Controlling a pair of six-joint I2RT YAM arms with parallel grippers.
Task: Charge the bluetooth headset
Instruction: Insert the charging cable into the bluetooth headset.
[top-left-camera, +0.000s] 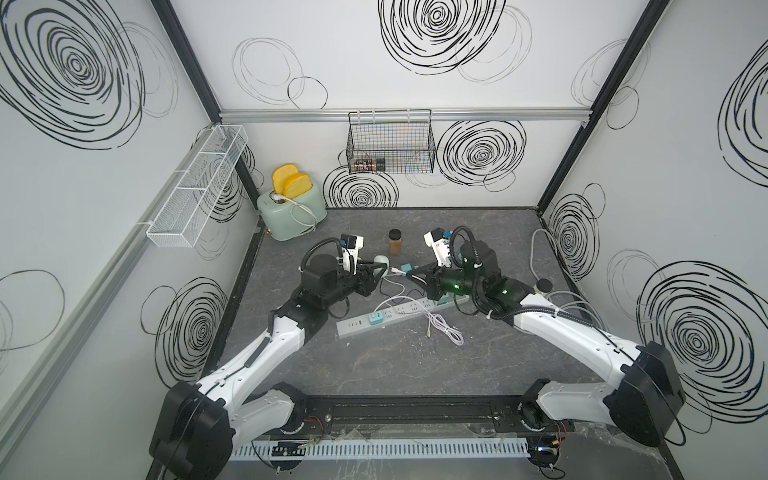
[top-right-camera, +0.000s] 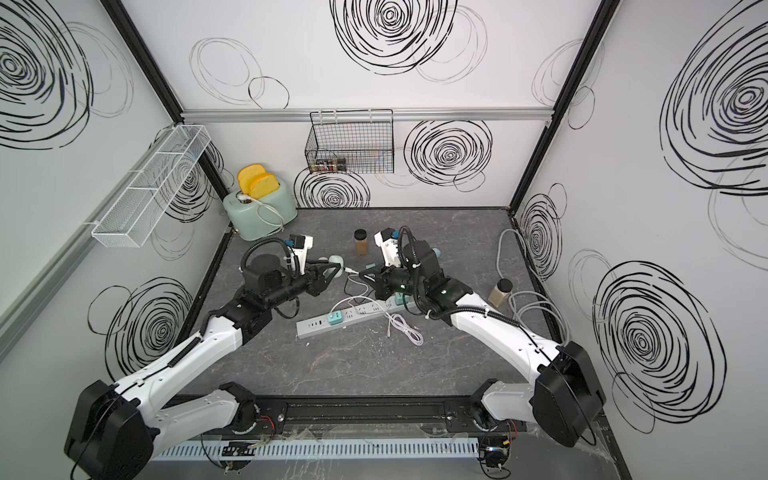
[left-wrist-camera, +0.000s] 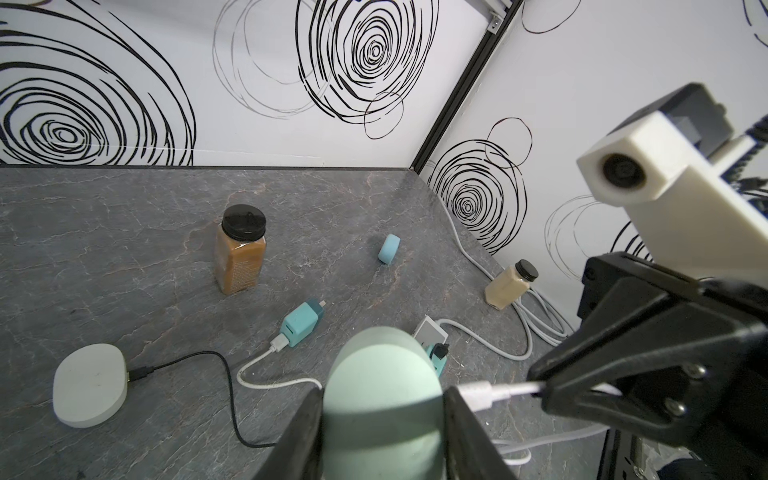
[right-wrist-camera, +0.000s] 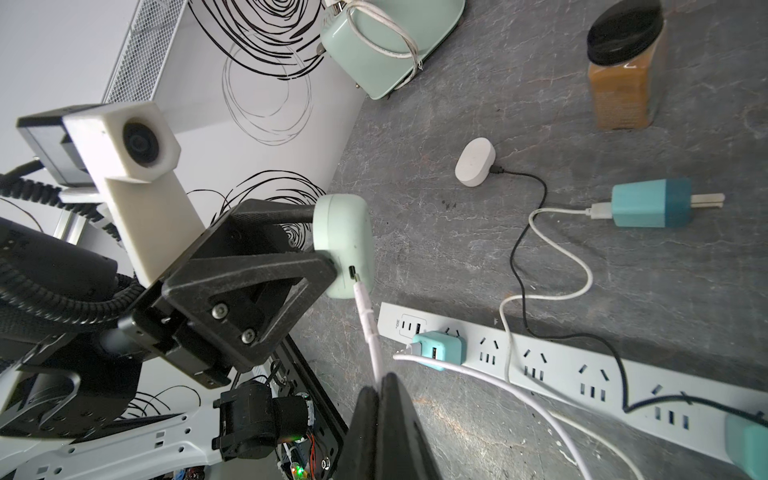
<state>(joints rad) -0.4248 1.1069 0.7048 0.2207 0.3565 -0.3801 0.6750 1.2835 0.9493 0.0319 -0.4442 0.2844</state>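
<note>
The bluetooth headset is a mint-green rounded case (left-wrist-camera: 382, 374), held off the table between the fingers of my left gripper (left-wrist-camera: 382, 401). It shows in both top views (top-left-camera: 381, 262) (top-right-camera: 336, 262). In the right wrist view the case (right-wrist-camera: 345, 232) turns a small dark port (right-wrist-camera: 352, 272) toward my right gripper (right-wrist-camera: 380, 380). That gripper is shut on a white charging cable just behind its plug (right-wrist-camera: 365, 307). The plug's metal tip sits right below the port, outside it. My two grippers nearly meet, left (top-left-camera: 379, 266) and right (top-left-camera: 409, 275).
A white power strip (top-left-camera: 399, 313) lies below the grippers with a teal charger (top-left-camera: 375, 319) plugged in and loose white cable (top-left-camera: 444, 330) beside it. Also on the table are a loose teal charger (right-wrist-camera: 648, 203), a white case (right-wrist-camera: 473, 162) on a black cable, a spice jar (top-left-camera: 395, 241) and a toaster (top-left-camera: 291, 212).
</note>
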